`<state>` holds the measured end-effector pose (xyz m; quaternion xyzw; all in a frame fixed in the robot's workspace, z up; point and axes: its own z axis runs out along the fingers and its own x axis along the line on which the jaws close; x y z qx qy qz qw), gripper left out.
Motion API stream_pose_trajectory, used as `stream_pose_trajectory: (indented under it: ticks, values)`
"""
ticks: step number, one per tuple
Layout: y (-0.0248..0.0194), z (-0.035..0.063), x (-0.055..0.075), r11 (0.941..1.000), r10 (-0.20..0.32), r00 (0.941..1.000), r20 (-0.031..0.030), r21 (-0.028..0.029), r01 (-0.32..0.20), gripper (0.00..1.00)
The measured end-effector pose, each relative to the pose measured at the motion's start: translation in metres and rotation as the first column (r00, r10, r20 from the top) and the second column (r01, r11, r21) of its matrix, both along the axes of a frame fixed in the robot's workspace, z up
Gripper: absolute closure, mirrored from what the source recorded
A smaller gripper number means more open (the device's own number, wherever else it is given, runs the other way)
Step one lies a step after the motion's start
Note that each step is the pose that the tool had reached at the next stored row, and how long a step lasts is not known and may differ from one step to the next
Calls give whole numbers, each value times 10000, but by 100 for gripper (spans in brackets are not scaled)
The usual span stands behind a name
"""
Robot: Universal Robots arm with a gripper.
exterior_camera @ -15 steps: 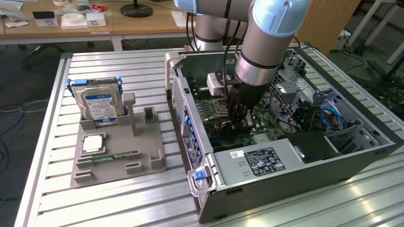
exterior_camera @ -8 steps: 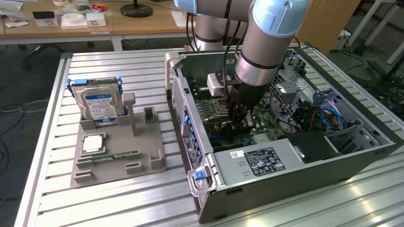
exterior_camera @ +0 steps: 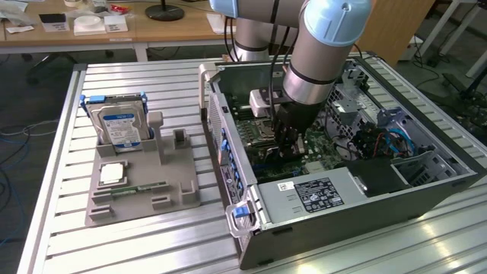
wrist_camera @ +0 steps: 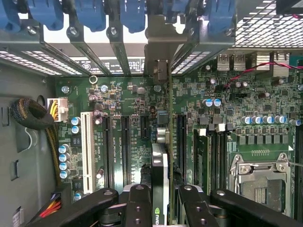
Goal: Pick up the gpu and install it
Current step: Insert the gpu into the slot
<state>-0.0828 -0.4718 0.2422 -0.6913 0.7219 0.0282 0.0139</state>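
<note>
My gripper (exterior_camera: 289, 144) is down inside the open computer case (exterior_camera: 343, 222), over the green motherboard (wrist_camera: 128, 101). It is shut on the gpu (wrist_camera: 161, 156), a thin dark card seen edge-on in the wrist view, with a black finger (wrist_camera: 137, 205) on each side of it. The card runs along a long expansion slot. Its silver bracket end (wrist_camera: 159, 52) reaches the rear slot openings of the case. Whether the card's edge sits fully in the slot, I cannot tell. In the exterior view the arm hides most of the card.
A grey holder (exterior_camera: 145, 197) at the exterior view's left carries a silver hard drive with a blue label (exterior_camera: 118, 123), a green memory stick (exterior_camera: 141, 188) and a small chip (exterior_camera: 113, 172). Inside the case are a white slot (wrist_camera: 86, 146), the processor socket (wrist_camera: 258, 177), cables (exterior_camera: 380, 140) and blue bracket latches (wrist_camera: 132, 14).
</note>
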Motion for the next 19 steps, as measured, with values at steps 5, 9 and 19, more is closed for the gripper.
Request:
stream_pose_trajectory:
  ticks: [5,9,19]
  values:
    - [36,-4,-1,10000,-8,10000,2,4,8,73]
    - [36,-4,-1,10000,-8,10000,2,4,8,73]
    - [8,-12,-2,10000,-8,10000,2,6,8,73]
